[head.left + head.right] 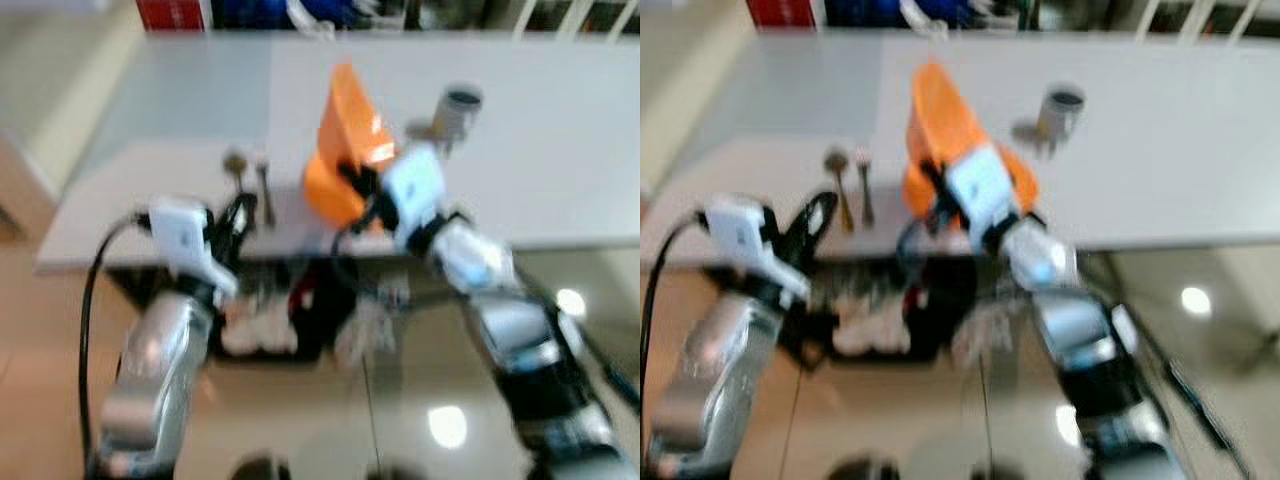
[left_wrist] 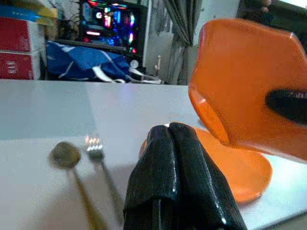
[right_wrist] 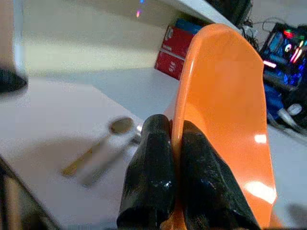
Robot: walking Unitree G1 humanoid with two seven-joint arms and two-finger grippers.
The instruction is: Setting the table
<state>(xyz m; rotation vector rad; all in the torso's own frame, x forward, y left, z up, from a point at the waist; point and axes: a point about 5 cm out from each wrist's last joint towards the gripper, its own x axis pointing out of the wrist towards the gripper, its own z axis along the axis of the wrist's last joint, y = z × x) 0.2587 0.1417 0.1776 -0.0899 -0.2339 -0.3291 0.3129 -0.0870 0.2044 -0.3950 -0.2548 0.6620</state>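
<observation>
Head views blurred. Right gripper (image 3: 173,143) has its fingers clamped on the rim of an orange plate (image 1: 345,130), holding it tilted up on edge above a second orange plate (image 2: 235,165) lying flat on the grey bench (image 1: 560,150). Spoon (image 1: 236,165) and fork (image 1: 264,190) lie side by side on the bench at 9 o'clock from the plates, just beside them. Metal cup (image 1: 458,108) stands at about 2 o'clock from the plates, apart. Left gripper (image 2: 175,143) sits at the near bench edge, fingers pressed together, holding nothing, by the fork.
</observation>
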